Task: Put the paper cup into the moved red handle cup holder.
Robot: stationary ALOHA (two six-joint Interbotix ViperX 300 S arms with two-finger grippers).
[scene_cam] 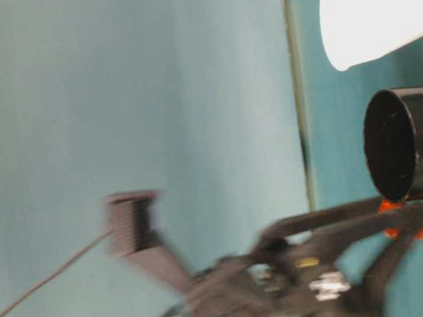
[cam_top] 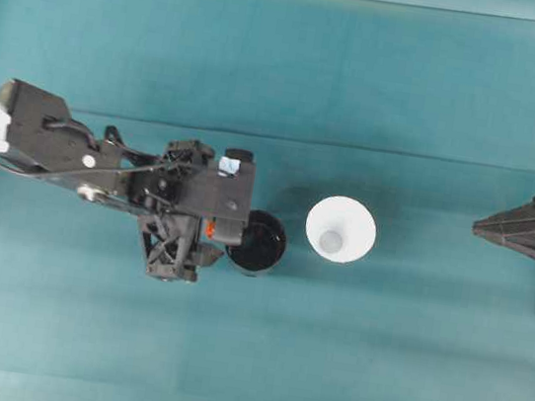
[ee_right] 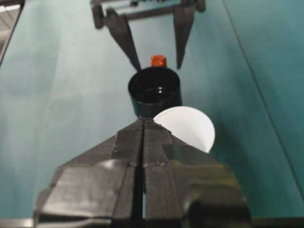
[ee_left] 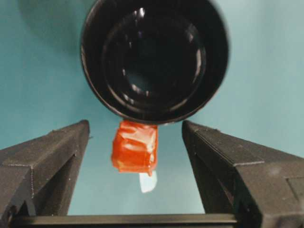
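The red handle cup holder (cam_top: 259, 243) stands left of the paper cup (cam_top: 341, 230), near but apart. The left gripper (cam_top: 225, 238) straddles its handle (ee_left: 135, 147) from the left.

the left arm (cam_top: 47, 135) reaches from the left edge of the overhead frame toward the middle, its gripper (ee_left: 135, 137) spread wide with both fingers (ee_left: 52, 156) apart. the right gripper (ee_right: 144, 124) sits at the far right edge of the overhead frame, its fingers pressed together.

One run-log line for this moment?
left gripper: open, fingers straddling holder's red handle | right gripper: shut, idle | paper cup: upright beside holder, not inserted
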